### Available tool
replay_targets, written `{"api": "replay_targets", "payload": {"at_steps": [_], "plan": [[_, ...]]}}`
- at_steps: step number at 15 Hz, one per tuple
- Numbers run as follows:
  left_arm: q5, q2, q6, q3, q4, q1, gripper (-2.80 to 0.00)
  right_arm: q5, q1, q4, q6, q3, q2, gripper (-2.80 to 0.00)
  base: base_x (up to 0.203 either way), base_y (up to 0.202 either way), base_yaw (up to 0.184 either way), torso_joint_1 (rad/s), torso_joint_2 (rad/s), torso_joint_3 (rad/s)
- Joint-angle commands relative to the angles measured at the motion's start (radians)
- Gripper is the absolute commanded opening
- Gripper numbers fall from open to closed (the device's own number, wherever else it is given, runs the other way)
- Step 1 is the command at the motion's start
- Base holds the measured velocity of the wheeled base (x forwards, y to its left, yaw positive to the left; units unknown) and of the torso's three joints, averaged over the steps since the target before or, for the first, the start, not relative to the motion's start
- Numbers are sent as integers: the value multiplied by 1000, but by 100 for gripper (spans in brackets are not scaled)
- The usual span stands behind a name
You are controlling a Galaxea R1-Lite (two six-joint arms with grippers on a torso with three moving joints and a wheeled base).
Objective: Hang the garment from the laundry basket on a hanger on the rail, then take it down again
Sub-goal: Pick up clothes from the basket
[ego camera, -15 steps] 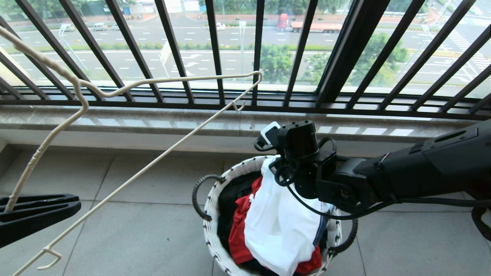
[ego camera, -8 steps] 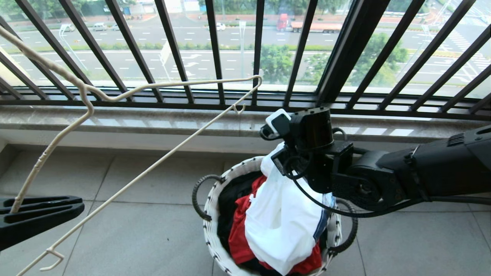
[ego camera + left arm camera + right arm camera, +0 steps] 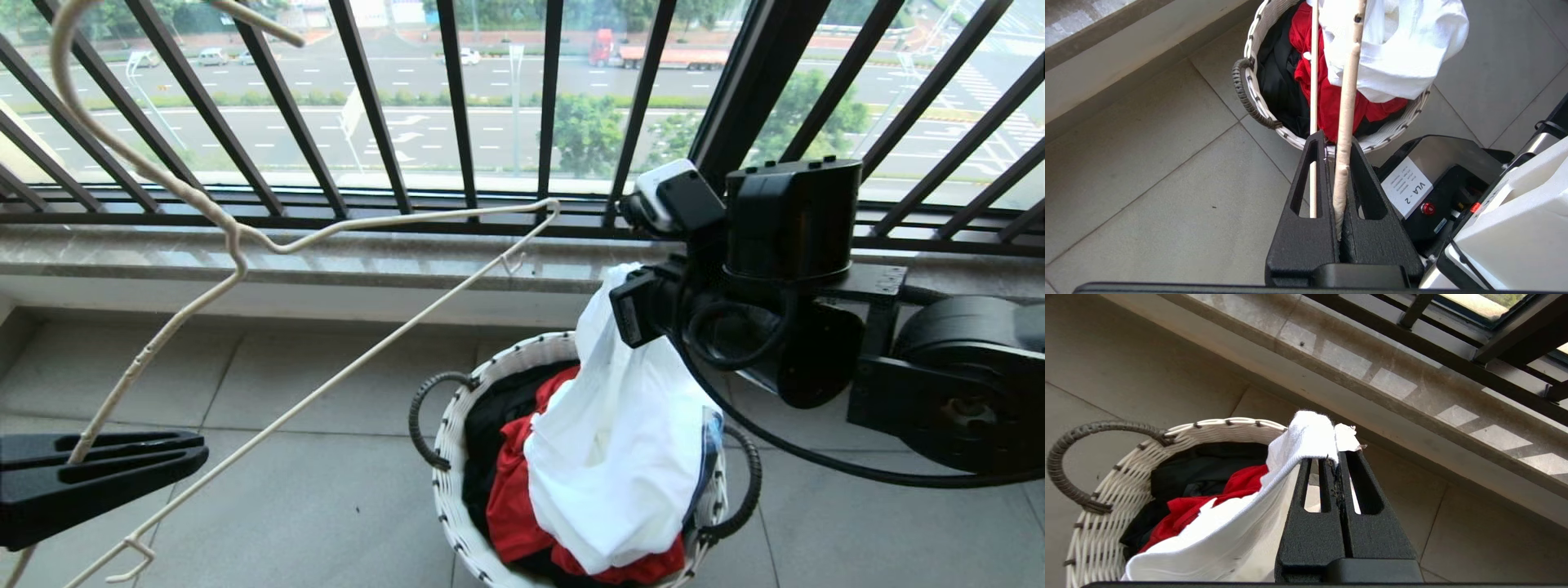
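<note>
The right gripper (image 3: pixel 1336 459) has risen, clamped on the T-shirt (image 3: pixel 629 457) hanging below it; lift clear of the basket (image 3: pixel 457 457) while the left gripper (image 3: pixel 1337 163) pinches the hanger (image 3: pixel 326 237).

White T-shirt (image 3: pixel 620 457) pulled partly up from the basket (image 3: pixel 457 506)
Cream wire hanger (image 3: pixel 326 237) tilted at ten o'clock of the basket.

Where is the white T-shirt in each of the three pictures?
Head view: the white T-shirt hangs from the right gripper over the laundry basket, lower middle.
Left wrist view: at the top, behind the hanger held by the left gripper.
Right wrist view: centre and lower left, its edge pinched in the right gripper.
Shared landmark: the red cloth in the basket.
</note>
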Motion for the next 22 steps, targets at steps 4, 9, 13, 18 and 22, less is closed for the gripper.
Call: {"api": "replay_targets", "payload": {"at_steps": [4, 9, 13, 18, 22], "plan": [[-2, 44, 19, 93, -182, 0, -280, 95, 7, -3, 33, 74, -177, -280, 0, 0, 0, 0, 0, 0], [-3, 46, 0, 94, -196, 0, -280, 139, 9, -1, 43, 83, -214, -280, 0, 0, 0, 0, 0, 0], [-3, 40, -32, 95, -196, 0, -280, 156, 9, -1, 44, 94, -212, -280, 0, 0, 0, 0, 0, 0], [-4, 42, -49, 96, -196, 0, -280, 156, 9, -1, 52, 94, -212, -280, 0, 0, 0, 0, 0, 0], [-4, 37, -48, 98, -197, 0, -280, 156, 9, -1, 52, 94, -205, -280, 0, 0, 0, 0, 0, 0]]}}
